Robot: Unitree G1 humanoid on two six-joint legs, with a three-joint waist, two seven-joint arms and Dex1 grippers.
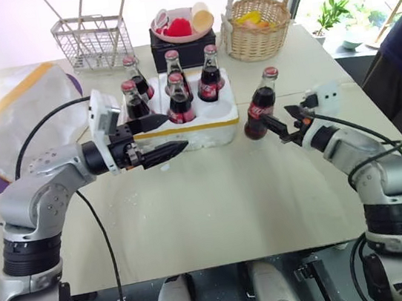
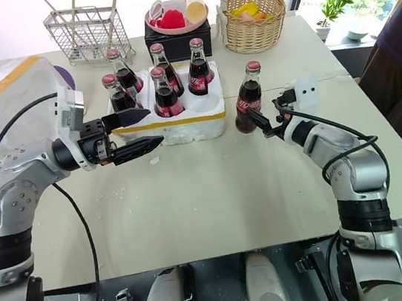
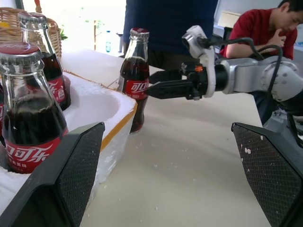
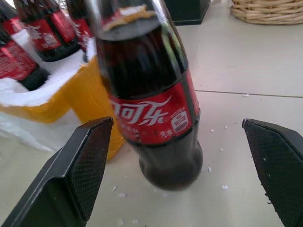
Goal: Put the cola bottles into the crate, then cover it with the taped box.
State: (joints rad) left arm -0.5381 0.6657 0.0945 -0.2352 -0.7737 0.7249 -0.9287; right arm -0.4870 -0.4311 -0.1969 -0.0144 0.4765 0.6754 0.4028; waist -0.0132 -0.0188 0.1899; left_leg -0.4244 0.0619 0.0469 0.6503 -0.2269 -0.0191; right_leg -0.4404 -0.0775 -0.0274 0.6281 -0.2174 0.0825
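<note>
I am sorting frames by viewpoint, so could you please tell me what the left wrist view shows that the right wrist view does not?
The left wrist view alone shows the right gripper, fingers open, at the loose cola bottle, plus a seated person in red and another person standing behind the table. The right wrist view alone shows a black box. Both share that bottle on the table, the crate with bottles in it, and the wicker basket.

The lone cola bottle (image 4: pixel 151 109) standing on the bench at the crate's (image 1: pixel 197 125) 3 o'clock side bears a red label with white Chinese Coca-Cola script, 可口可乐. The same script shows on a bottle in the crate (image 3: pixel 28 142). Smaller print is unreadable.
</note>
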